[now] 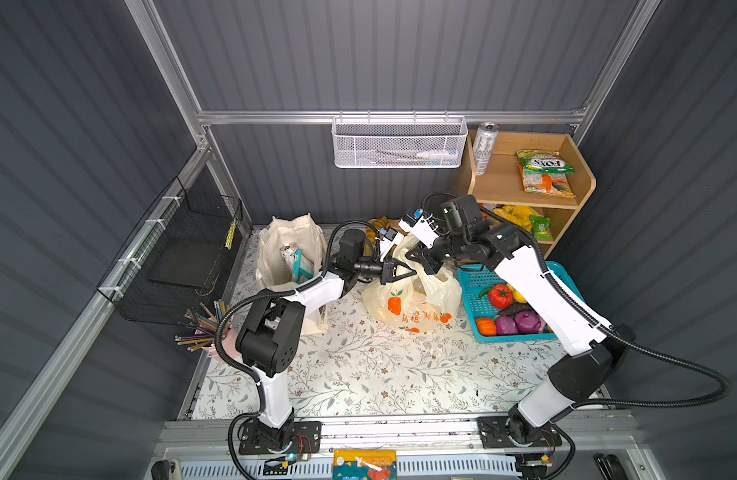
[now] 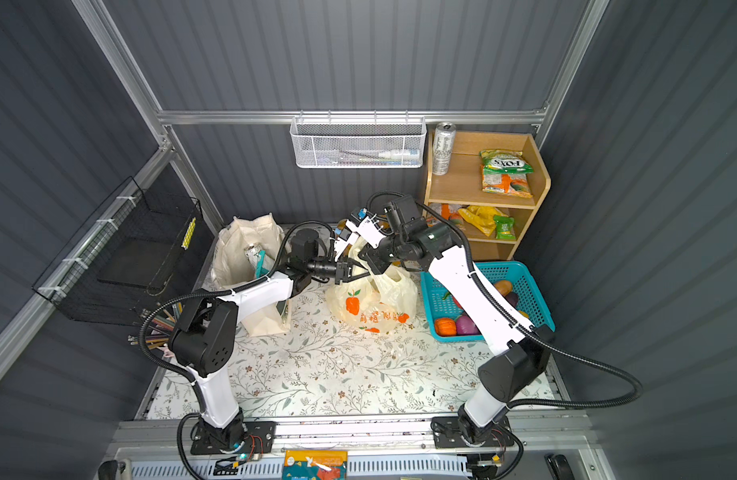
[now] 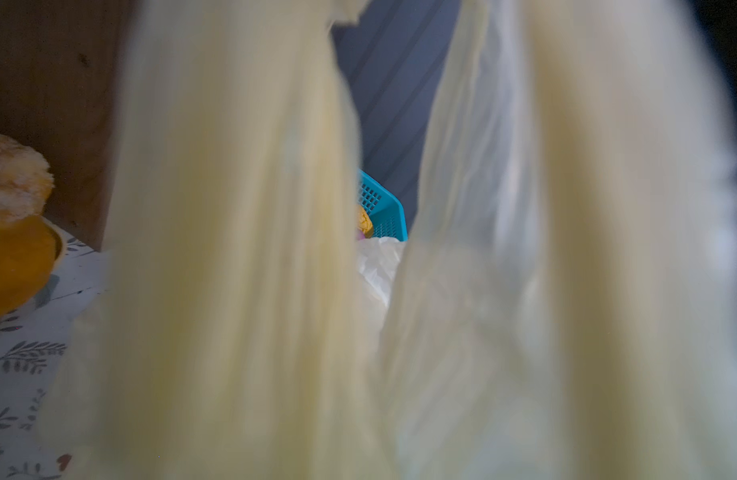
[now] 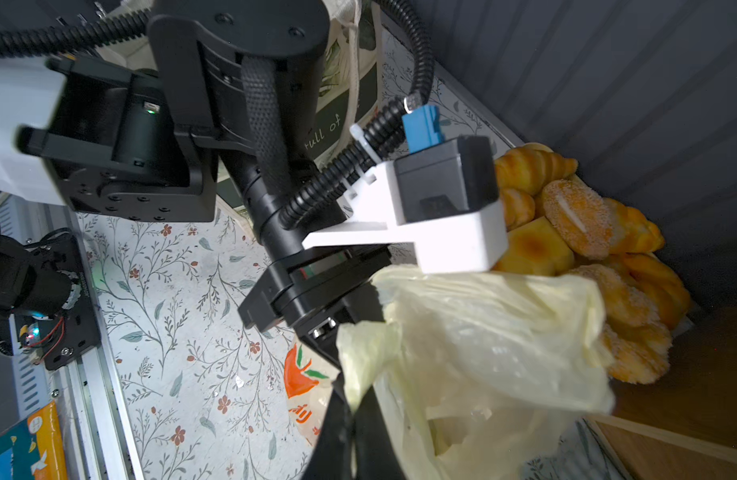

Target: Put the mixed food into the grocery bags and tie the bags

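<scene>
— Where's the bag?
— The bag (image 1: 412, 301) sits mid-table, between the tote (image 1: 275, 249) and the basket (image 1: 468, 299). The left gripper (image 1: 408, 272) and right gripper (image 1: 412, 254) meet above it, each clenched on its pulled-up film.
— Any writing?
— An orange fruit print and orange characters on the bag (too small to read). The right wrist view shows "full of" on the tote. A green packet (image 1: 543, 163) on the shelf (image 1: 583, 183) reads "FOX'S", upside down.
— The food?
— A can (image 1: 290, 253) and teal packet (image 1: 302, 266) stand in the tote. Toy produce (image 1: 506, 311) lies in the basket. A shelf can (image 1: 484, 147) has illegible lettering.
</scene>
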Robot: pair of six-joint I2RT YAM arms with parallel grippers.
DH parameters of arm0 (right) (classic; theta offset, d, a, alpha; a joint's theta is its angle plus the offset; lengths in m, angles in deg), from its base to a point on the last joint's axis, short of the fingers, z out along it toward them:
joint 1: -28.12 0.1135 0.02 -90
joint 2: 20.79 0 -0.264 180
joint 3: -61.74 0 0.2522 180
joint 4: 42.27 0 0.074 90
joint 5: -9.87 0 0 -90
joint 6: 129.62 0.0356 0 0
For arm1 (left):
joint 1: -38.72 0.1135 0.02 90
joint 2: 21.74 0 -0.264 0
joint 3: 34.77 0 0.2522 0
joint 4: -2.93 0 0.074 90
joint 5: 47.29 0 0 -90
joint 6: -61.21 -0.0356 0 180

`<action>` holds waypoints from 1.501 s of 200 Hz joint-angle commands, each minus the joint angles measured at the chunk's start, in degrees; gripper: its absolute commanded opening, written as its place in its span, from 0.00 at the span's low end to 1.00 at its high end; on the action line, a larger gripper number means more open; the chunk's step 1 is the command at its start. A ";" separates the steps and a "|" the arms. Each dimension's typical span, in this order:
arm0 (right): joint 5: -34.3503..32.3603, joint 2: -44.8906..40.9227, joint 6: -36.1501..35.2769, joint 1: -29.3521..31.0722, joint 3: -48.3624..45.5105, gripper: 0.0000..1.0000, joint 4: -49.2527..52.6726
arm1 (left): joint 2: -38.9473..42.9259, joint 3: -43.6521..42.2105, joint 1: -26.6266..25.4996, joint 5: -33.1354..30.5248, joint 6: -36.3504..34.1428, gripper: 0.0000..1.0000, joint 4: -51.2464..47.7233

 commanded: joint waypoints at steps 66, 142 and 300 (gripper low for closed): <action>1.76 0.45 0.11 -1.43 -3.39 0.00 -6.87 | 5.63 4.43 0.19 2.85 -24.84 0.36 -23.69; 4.86 -0.49 2.36 -0.02 -7.86 0.00 -10.05 | 3.80 6.00 0.41 8.44 -21.64 0.39 -20.83; 10.62 -4.77 13.23 2.21 -17.48 0.00 -18.38 | 5.29 -3.86 1.33 1.42 -5.08 0.39 9.05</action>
